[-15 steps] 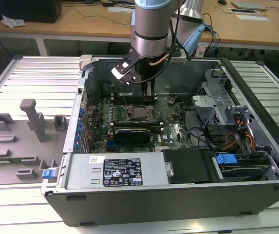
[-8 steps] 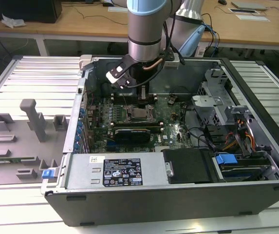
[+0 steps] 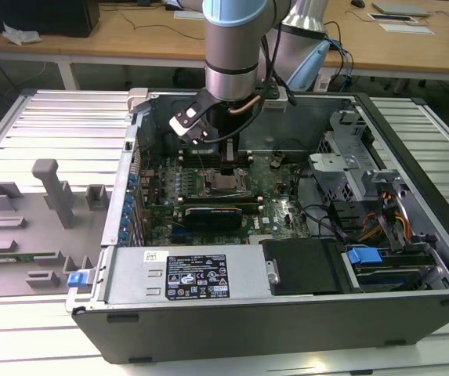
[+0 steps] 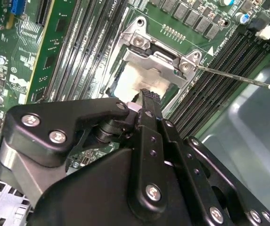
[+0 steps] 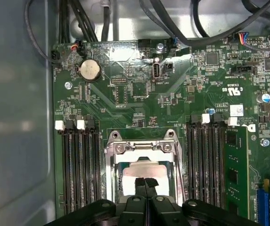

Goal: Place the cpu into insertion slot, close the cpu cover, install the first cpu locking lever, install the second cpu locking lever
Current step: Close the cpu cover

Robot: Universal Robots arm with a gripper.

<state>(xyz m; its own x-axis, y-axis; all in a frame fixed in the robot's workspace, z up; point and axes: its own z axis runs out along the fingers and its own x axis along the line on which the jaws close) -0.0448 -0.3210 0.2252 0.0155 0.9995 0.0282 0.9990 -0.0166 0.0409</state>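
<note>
My gripper (image 3: 226,168) reaches down into the open computer case, right over the insertion slot (image 3: 226,185) on the green motherboard (image 3: 271,196). In both wrist views the black fingertips (image 5: 140,182) are pressed together, shut, with nothing between them, just above the pale top of the cpu (image 5: 130,175) (image 4: 132,77). The cpu lies in the slot. The silvery cpu cover (image 5: 142,148) (image 4: 151,59) frames it and looks lowered over it. A thin locking lever (image 4: 233,76) sticks out from one corner of the socket, unlatched, over the memory slots.
Black memory slots (image 5: 80,165) (image 5: 205,160) flank the socket on both sides. A long black card (image 3: 216,211) lies just in front of it. Case walls, cables (image 3: 326,219) and a drive bay (image 3: 381,258) crowd the exterior view's right. Grey fixtures (image 3: 48,192) stand outside on the left.
</note>
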